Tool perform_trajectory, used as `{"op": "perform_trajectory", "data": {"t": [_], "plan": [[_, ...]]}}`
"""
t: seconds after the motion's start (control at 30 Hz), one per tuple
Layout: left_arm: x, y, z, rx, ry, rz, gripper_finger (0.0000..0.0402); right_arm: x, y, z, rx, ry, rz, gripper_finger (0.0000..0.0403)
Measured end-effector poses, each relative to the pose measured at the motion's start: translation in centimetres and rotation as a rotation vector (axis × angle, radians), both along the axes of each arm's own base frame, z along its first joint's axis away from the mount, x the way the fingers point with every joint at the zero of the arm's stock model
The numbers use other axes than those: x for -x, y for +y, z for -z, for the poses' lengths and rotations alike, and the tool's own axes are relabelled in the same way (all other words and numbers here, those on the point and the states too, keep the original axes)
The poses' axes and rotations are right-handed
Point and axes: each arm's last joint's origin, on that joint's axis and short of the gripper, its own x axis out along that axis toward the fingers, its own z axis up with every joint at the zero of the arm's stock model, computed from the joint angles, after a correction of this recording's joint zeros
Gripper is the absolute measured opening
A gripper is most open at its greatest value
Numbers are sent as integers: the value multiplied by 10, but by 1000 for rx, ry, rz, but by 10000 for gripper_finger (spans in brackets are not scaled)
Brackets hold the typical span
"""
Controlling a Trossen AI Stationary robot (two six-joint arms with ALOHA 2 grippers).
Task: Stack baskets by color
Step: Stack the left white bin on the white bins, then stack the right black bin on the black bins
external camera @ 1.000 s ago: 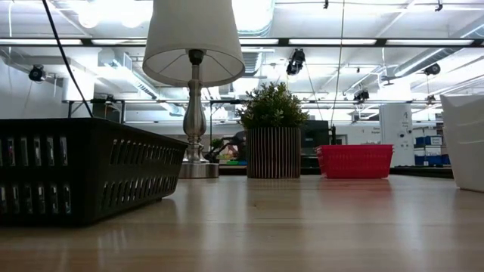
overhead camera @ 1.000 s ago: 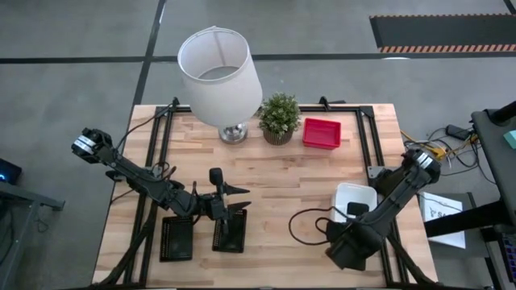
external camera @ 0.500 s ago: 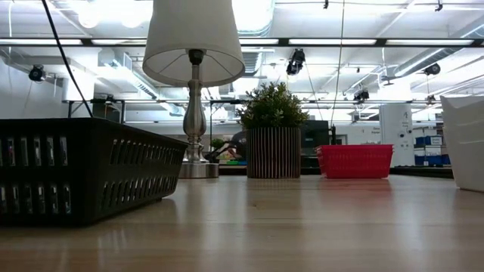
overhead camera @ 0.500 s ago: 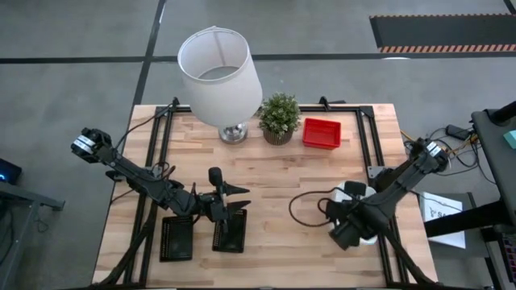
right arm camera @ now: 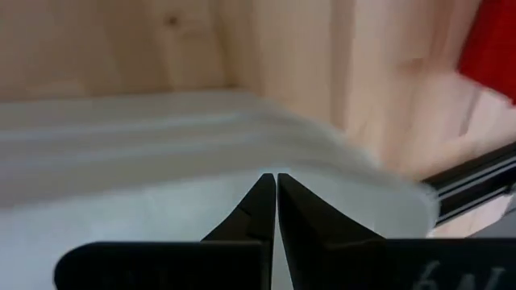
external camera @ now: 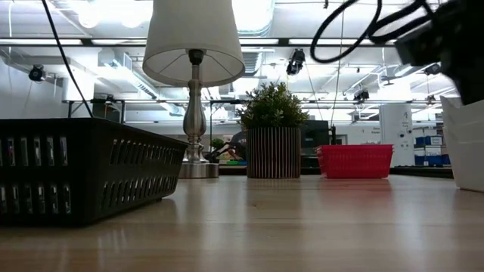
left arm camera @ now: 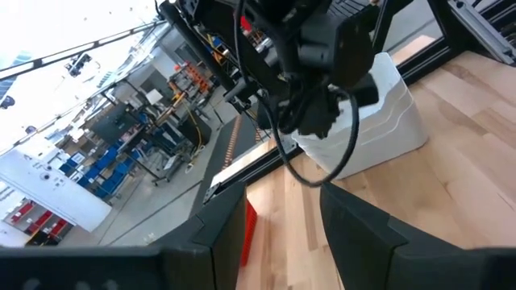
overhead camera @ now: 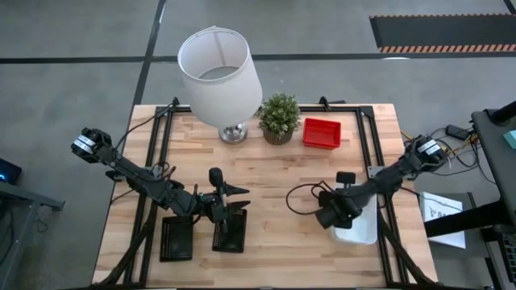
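We see the right gripper [right arm camera: 269, 211], fingers together and empty, above the white basket stack [overhead camera: 359, 229] at the desk's right edge. The left gripper [overhead camera: 232, 192], fingers apart, hangs over 2 black baskets [overhead camera: 228, 229].

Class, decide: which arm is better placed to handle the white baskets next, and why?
Probably the right: its shut gripper hovers at the white baskets, while the left gripper, open, sits over the black baskets across the table.
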Motion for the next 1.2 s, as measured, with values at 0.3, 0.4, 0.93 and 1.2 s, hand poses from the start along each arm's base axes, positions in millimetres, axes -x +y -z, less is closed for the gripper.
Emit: {"op": "perform_trajectory", "data": {"t": [0.3, 0.4, 0.93, 1.2], "plan": [[0, 0, 2, 3, 3, 0, 144, -13, -14, -2, 56, -65, -25, 9], [1, 0, 3, 15, 3, -1, 144, -17, -14, -7, 82, -98, -51, 9], [1, 0, 8, 124, 10, -12, 144, -30, -5, -60, 77, -306, -72, 9], [4, 2, 20, 256, 88, -45, 144, -27, 3, -85, 144, -624, -220, 9]]}}
